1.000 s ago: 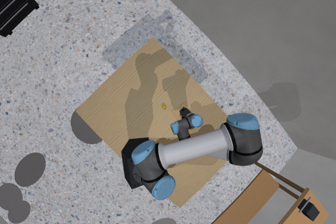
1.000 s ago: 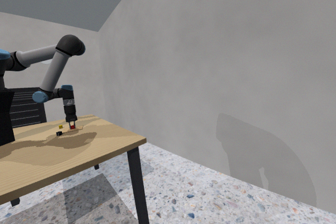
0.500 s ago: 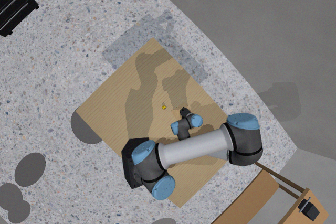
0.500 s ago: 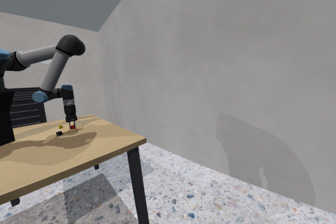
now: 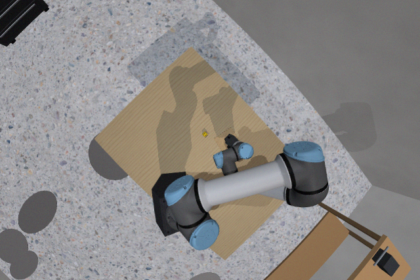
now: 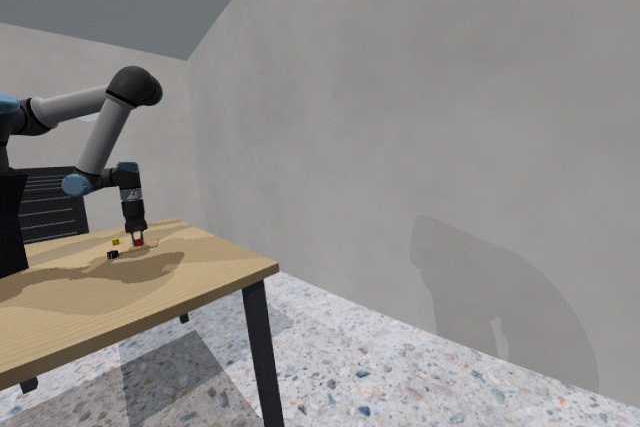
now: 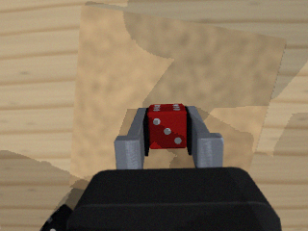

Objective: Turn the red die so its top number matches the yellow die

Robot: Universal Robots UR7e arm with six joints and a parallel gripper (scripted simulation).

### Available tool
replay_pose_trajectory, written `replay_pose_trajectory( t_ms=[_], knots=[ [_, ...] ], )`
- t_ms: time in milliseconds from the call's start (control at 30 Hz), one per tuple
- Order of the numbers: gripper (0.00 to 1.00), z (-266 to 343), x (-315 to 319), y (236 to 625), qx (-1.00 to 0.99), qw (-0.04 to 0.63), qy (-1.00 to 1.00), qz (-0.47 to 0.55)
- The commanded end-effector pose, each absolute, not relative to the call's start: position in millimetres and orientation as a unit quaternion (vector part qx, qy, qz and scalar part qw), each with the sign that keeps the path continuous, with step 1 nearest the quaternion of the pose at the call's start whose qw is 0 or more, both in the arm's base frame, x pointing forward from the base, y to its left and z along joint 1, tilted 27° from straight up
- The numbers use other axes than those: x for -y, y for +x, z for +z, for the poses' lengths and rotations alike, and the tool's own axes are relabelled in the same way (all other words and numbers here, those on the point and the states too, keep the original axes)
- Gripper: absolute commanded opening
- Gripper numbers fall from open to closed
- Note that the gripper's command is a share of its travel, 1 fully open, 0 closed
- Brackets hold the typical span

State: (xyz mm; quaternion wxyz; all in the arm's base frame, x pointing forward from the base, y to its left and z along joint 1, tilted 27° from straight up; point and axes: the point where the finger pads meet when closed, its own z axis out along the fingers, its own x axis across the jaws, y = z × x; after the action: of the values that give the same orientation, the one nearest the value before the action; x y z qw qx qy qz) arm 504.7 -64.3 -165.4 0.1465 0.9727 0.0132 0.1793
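The red die (image 6: 138,243) (image 7: 166,135) is between the two fingers of my gripper (image 7: 166,121) (image 6: 137,239), with a finger pad against each side. In the wrist view its three-pip face is turned to the camera, and a narrow strip of a six-pip face shows above that. It is over the thin tan mat (image 7: 103,53) (image 6: 150,245); whether it touches the mat is hard to tell. The yellow die (image 5: 205,134) (image 6: 115,241) sits off the mat; its top number is too small to read. The black die (image 6: 112,254) (image 7: 59,220) is beside the mat, partly cut off in the wrist view.
The wooden table (image 5: 135,128) (image 6: 217,257) carries the arm, whose links pass over it and hide part of it in the top view. The black die is close to the gripper body at the lower left in the wrist view. Shadows cross the mat.
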Motion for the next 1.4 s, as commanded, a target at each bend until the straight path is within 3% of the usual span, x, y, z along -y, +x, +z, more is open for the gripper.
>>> replay_pose_trajectory(
  t_ms=[0, 1300, 1367],
  knots=[
    [0.49, -165.7, 64.4, 505.6, -0.014, 0.147, 0.973, 0.18],
    [0.49, -165.7, 64.4, 505.6, -0.014, 0.147, 0.973, 0.18],
    [0.55, -165.7, 64.4, 505.6, -0.014, 0.147, 0.973, 0.18]
  ],
)
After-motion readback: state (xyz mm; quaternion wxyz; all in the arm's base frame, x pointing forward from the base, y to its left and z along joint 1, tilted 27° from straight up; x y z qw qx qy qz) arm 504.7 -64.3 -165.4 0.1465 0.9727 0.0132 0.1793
